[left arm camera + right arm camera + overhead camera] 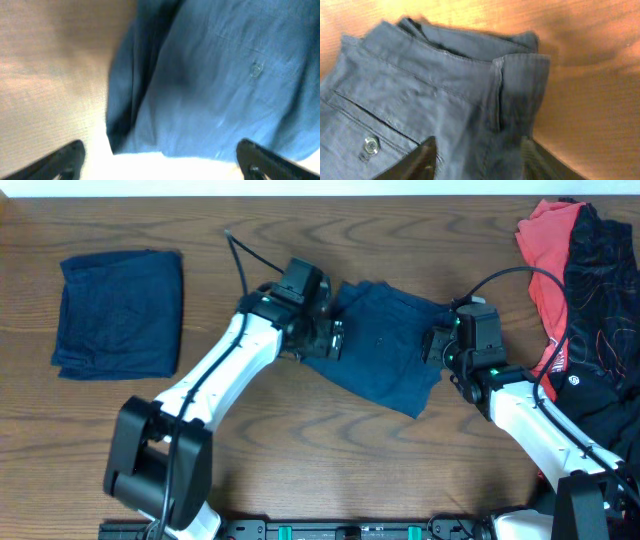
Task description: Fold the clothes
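Blue shorts lie partly folded at the table's middle. My left gripper is at their left edge. In the left wrist view its fingers are spread wide and open over the blue cloth. My right gripper is at the shorts' right edge. In the right wrist view its fingers are apart and straddle the waistband fold, near a buttoned pocket. A folded dark blue garment lies at the far left.
A pile of unfolded clothes sits at the right edge, with a red piece and a black piece. Black cables run from both arms. The wooden table shows bare along the front.
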Tool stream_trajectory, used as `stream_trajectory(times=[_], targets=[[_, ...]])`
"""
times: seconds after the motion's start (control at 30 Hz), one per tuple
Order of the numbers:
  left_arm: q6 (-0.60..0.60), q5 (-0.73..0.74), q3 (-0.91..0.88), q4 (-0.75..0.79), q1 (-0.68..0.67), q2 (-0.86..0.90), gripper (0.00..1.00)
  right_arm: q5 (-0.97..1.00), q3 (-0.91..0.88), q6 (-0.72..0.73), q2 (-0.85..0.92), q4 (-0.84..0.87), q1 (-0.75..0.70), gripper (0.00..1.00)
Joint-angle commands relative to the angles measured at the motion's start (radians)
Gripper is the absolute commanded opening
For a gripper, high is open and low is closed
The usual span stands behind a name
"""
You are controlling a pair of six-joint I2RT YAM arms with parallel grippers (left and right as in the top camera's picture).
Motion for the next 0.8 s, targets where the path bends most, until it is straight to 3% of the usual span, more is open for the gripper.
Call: stream_trajectory(times=[0.0,0.23,0.77], targets=[[0.014,-0.002,-0.001,0.104,0.012,-0.029,0.98,0.017,-0.001,0.005,0.006,-0.044,-0.003,0.59],[0.147,0.107,-0.001,0.277,0.016,0.052,0.98,0.015,-0.001,0.026,-0.002,-0.153,-0.003,0.69],[0.134,0.133,0.0,0.365,0.016,0.322,0.98,0.014,-0.001,0.033,-0.002,-0.196,-0.002,0.72]])
